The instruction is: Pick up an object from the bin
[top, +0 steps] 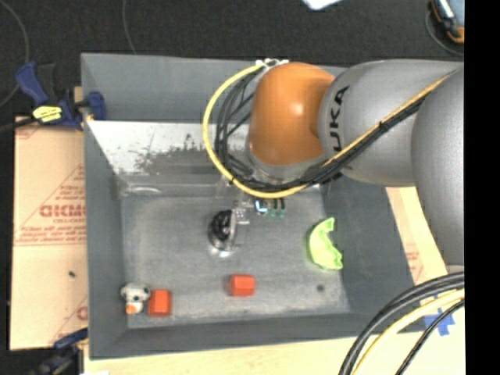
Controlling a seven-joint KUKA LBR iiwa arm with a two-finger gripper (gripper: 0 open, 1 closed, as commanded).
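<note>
Nearest the lens: the orange wrist cover (285,116), smooth and domed, ringed by black and yellow cables, on the broad grey arm (391,123) reaching in across the bin's right edge. Beneath it, the gripper (237,217), low over the middle of the bin (101,209) floor, somewhat toward the far wall. Open or closed: cannot tell, hidden largely by the cover. Just at its tip, a small dark rounded thing (221,230) with a silvery glint, likely hard and slick. Touching or merely beside: cannot tell either.

Risks from here, as judged:
- Closing off-centre on that rounded shape and squirting it sideways across the smooth metal floor.
- Pinching only its shiny edge and losing it on the lift.
- Driving down too far and scraping the floor.

Little danger of grabbing two things at once, given the wide gaps all around.

Elsewhere, a red-orange block (241,286), square-cornered and matt, nearer the front edge and well apart from the gripper. Another orange block (160,303) in the front left corner, touching or just beside a small white figure (134,295) with dark spots, rounded, perhaps a toy. Near the right wall, a lime-green curved piece (324,244), crescent-like, soft or rubbery by the look. Floor dull grey and finely speckled; far wall scuffed and streaked with dark marks.
</note>
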